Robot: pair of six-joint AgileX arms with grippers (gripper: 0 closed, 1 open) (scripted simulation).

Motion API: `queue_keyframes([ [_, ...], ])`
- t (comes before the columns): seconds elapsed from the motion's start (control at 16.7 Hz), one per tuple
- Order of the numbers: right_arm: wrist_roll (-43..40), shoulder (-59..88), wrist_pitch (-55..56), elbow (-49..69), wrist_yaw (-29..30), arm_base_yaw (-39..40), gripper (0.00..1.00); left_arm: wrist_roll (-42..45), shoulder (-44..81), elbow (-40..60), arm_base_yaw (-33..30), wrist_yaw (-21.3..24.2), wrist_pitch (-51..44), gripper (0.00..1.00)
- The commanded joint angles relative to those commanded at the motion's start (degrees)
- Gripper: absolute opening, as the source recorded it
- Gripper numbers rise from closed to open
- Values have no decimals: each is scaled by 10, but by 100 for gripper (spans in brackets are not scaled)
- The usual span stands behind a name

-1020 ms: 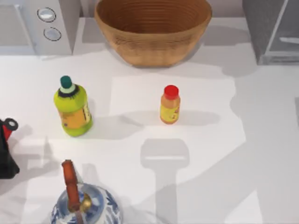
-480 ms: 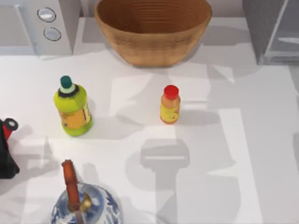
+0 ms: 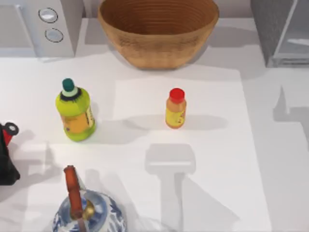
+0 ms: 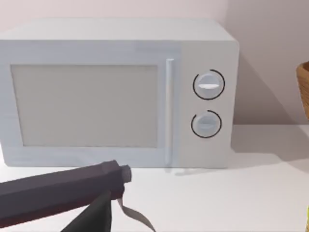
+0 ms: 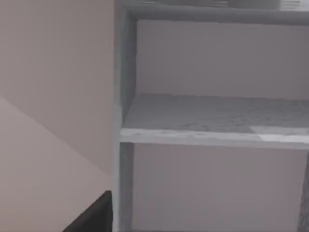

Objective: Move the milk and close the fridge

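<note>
Top view. The white table point(image 3: 212, 145) carries, at its far right corner, the fridge point(image 3: 280, 31) — a grey box with a textured side and a pale translucent door panel. At the far left corner stands a light grey microwave point(image 3: 41, 24) with two round knobs, and between the two appliances, at the far edge, a woven basket point(image 3: 158, 29). At the middle of the table an orange bottle point(image 3: 175, 108) with a red cap stands upright; well to its left stands a yellow-green bottle point(image 3: 75, 113) with a dark green cap. At the near edge, left of centre, sits a blue-and-white teapot point(image 3: 89, 215) with a brown handle, and a black-and-red object point(image 3: 7, 154) lies at the left edge. I cannot see the milk on the table.

Left wrist view. My left camera faces the front of the microwave point(image 4: 116, 94); a dark finger of my left hand point(image 4: 72, 193) crosses the foreground — how far that hand is open I cannot tell.

Right wrist view. My right camera looks into the open fridge point(image 5: 212, 116), at a bare shelf and pale inner walls. A dark part of my right hand point(image 5: 94, 217) sits at the near corner; its opening I cannot tell, nor whether it holds anything.
</note>
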Motion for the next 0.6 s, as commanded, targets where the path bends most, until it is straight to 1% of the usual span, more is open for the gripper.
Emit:
queue_keyframes([
  [0.3, 4, -263, -135, -171, 23, 23, 100, 0, 0, 0, 0, 0, 0, 100],
  [0.48, 7, -366, -195, -247, 33, 33, 100, 0, 0, 0, 0, 0, 0, 100],
  [0.6, 8, -407, -220, -278, 37, 37, 100, 0, 0, 0, 0, 0, 0, 100],
])
